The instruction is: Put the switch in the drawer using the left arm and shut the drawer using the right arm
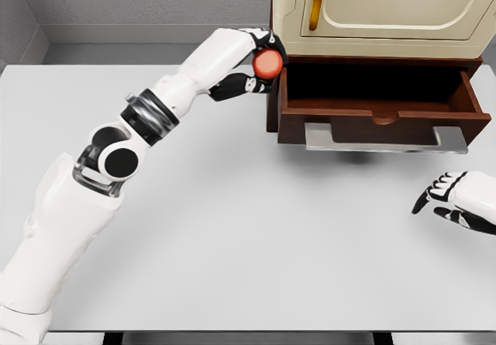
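— Looking down from the head view, what is the left hand [260, 64] doing?

— Its fingers are clenched around a switch [267, 63] with a round red button, held up just beside the left corner of the open drawer [380, 101].

— And the drawer?

— Dark brown wood, pulled out from a cream cabinet [380, 12], with a grey metal handle [385, 138] in front, above the white worktop [256, 236].

— The right hand [457, 199]?

— Near the picture's right edge, fingers loosely spread, grasping nothing.

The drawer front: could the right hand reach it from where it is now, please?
Probably yes: the right hand rests open on the table, and only bare table lies between it and the drawer front.
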